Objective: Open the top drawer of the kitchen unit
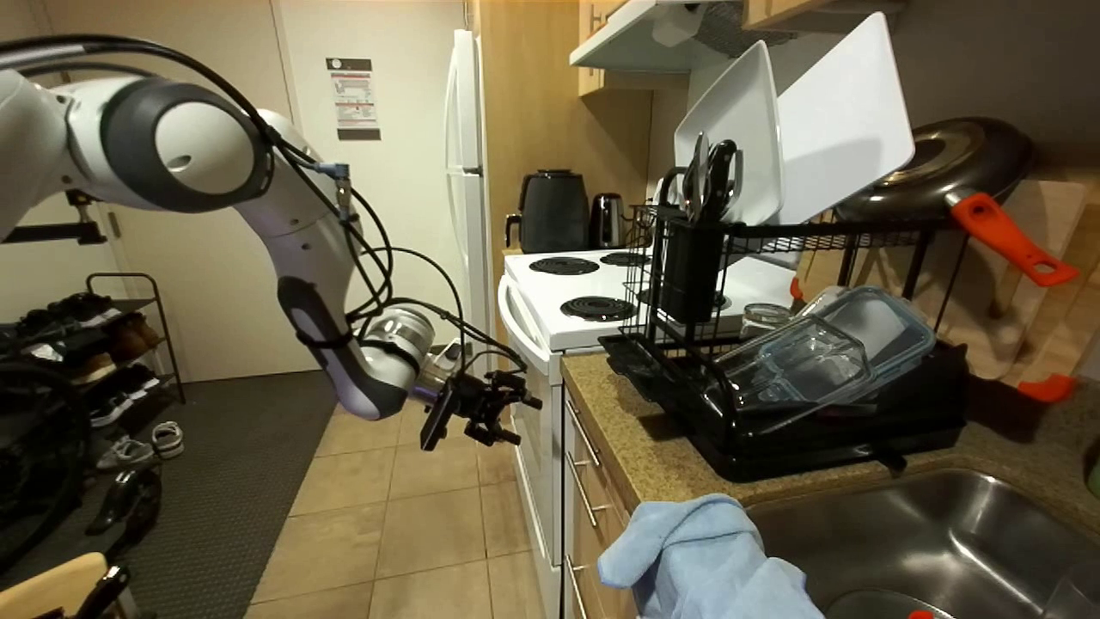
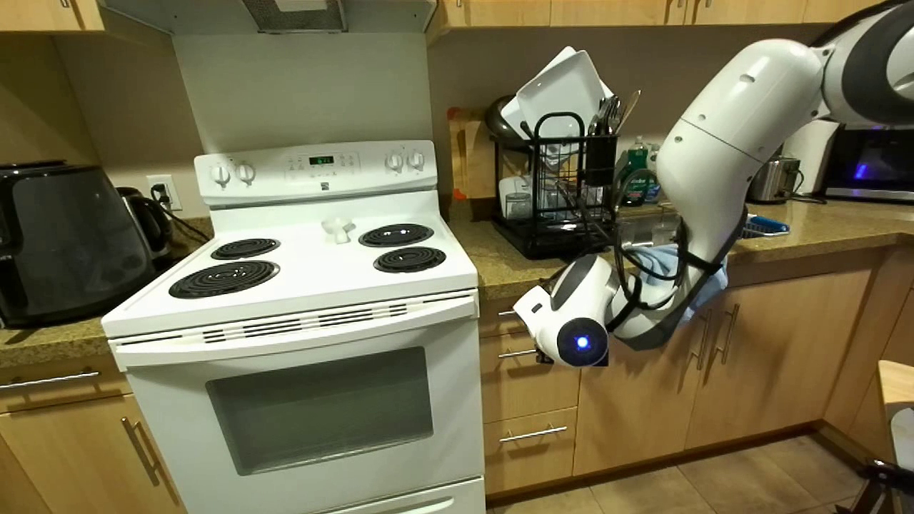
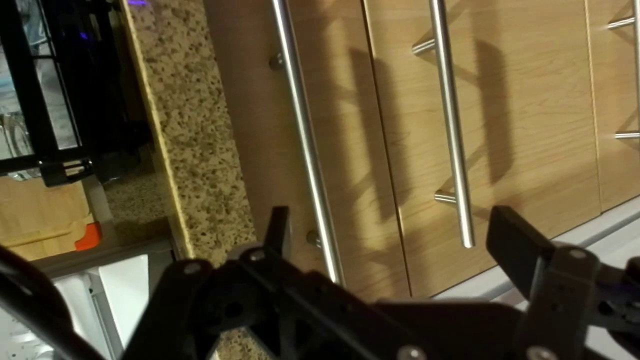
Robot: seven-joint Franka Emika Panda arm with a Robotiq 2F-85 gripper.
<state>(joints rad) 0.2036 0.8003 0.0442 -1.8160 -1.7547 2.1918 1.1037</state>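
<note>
Top drawer (image 3: 340, 125) looks closed: first front under the countertop (image 3: 197, 125), in the stack of the kitchen unit (image 2: 632, 407) right beside the stove (image 2: 321, 285). Gripper (image 3: 391, 215) has its fingers (image 3: 277, 232) spread wide, nothing held, no contact visible; can't tell the standoff from the fronts. I read this as the approach. Catch: in the wrist view both the top handle (image 3: 307, 140) and the lower handle (image 3: 452, 122) on the second drawer (image 3: 520, 125) fall in the gap, so driving straight in risks the wrong bar, or both. I'd raise toward the countertop first, get only the top handle centered, then advance. Roll is about right for straddling the bar; it runs slightly skew, so a small twist to square up should help. Watch the counter-side finger, the countertop lip is the likeliest thing to clip. Fingers seem lined up near the stove-side end of the top handle; I'd go for mid-bar so the drawer doesn't rack. Squeeze only once the bar is deep between the fingers, then pull slow, level and square to the front.
</note>
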